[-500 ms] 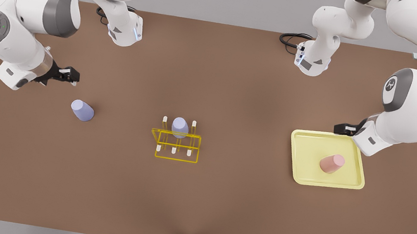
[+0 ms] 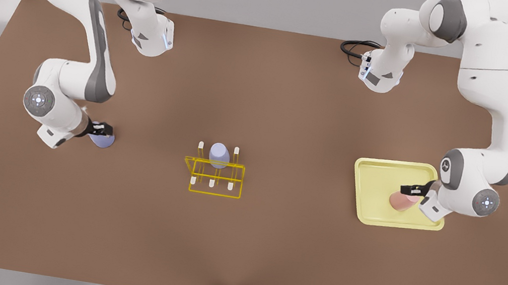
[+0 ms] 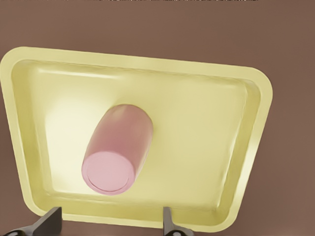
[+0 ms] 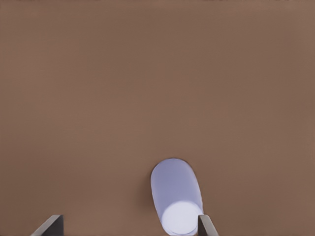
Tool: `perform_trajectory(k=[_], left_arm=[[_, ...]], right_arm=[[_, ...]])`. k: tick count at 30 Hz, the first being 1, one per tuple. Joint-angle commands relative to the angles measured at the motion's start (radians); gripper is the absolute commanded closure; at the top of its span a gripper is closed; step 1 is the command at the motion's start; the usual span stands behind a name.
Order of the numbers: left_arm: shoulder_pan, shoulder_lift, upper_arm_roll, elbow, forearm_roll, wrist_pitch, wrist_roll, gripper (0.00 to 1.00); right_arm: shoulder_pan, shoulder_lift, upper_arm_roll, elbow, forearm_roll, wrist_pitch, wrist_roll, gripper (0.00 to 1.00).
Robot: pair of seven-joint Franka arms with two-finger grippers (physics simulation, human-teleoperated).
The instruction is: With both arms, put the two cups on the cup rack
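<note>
Both pincers lower, over cups.

Small lavender tapered cup stands on bright yellow wire rack. Pink cup lies in pale-yellow square tray.

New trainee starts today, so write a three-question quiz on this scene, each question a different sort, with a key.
1. True or false: the pink cup lies on the bare table.
2. Which gripper is at the lavender cup on the table? A) left gripper B) right gripper
3. Fill in: another lavender cup already sits on the yellow ____.

Key
1. False: it lies in the pale-yellow tray.
2. B. Its open fingers flank that cup; the left gripper, also open, hangs over the pink cup.
3. cup rack
</note>
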Motion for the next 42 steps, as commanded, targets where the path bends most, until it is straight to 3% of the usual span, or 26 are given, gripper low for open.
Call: perform_trajectory(k=[1,7,18,20,21,42], left_arm=[[0.001,0.014,0.0,-0.013,-0.001,0.181,0.094,0.0],[0.027,0.025,0.002,-0.08,0.001,0.235,0.097,0.0],[0.019,0.074,0.0,-0.126,-0.027,0.301,0.094,0.0],[0.019,0.074,0.0,-0.137,-0.028,0.299,0.094,0.13],[0.018,0.074,0.0,-0.137,-0.028,0.299,0.094,0.14],[0.018,0.068,-0.003,-0.124,-0.028,0.322,0.091,0.1]], right_arm=[[-0.013,0.013,0.0,-0.008,0.002,0.178,-0.013,0.0],[-0.054,0.044,0.0,-0.034,0.002,0.195,-0.058,0.0],[-0.109,-0.004,0.0,-0.237,0.004,0.37,-0.098,0.0],[-0.125,-0.019,0.0,-0.283,0.002,0.397,-0.099,0.0],[-0.125,-0.03,0.0,-0.31,0.004,0.424,-0.099,0.0],[-0.151,0.047,0.0,-0.452,0.019,0.669,-0.096,0.0]])
